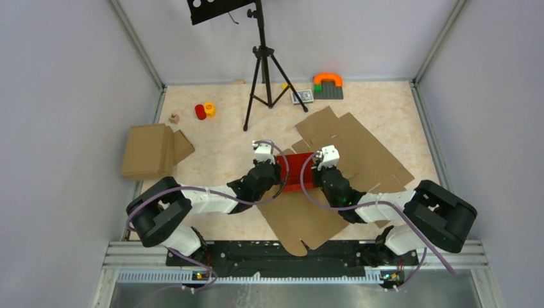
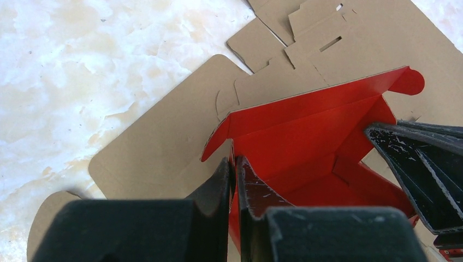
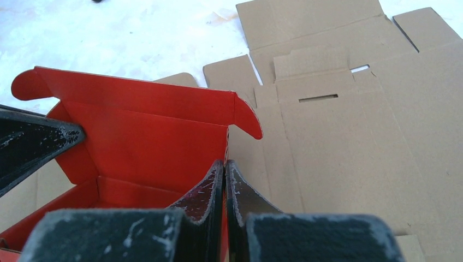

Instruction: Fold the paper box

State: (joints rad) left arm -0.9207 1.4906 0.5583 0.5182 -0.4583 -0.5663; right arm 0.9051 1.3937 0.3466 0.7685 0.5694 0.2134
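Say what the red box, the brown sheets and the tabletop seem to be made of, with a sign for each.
Red box: thin card, smooth with a slight sheen; crisp creases, thin edges.
Brown sheets: cardboard, matt; cut slots and fold lines.
Tabletop: stone or a marble-look laminate, cream mottling; which one is unclear.

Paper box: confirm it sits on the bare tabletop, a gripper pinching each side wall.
Wrong surface: the paper box sits on flat brown cardboard sheets, as the top external view shows. The left gripper and right gripper do pinch its side walls.
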